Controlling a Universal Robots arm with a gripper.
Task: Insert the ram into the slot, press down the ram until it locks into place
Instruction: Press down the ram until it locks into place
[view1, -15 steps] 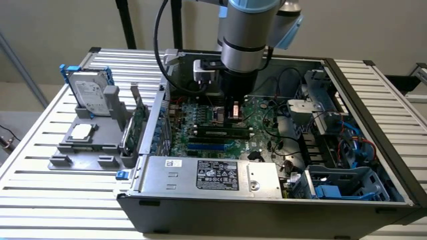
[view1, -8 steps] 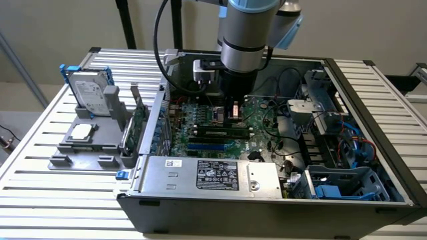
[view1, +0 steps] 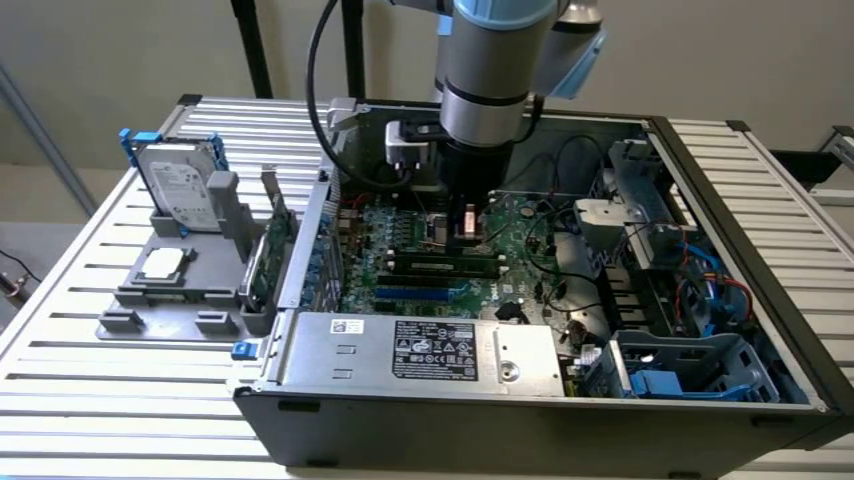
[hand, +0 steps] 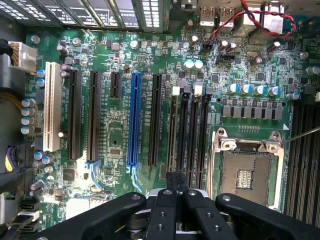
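Lab bench, slatted table (view1: 80, 330), open computer case (view1: 534, 420)

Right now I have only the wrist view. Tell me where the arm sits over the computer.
Observer: The gripper hangs inside the open computer case, low over the middle of the green board.
Operator: Report what is outside the case.
Observer: A hard drive stands in a gray holder on the slatted table, to the exterior view's left of the case.
Operator: Name what fills the near end of the case.
Observer: A silver power supply box with a black label lies along the case's near wall.
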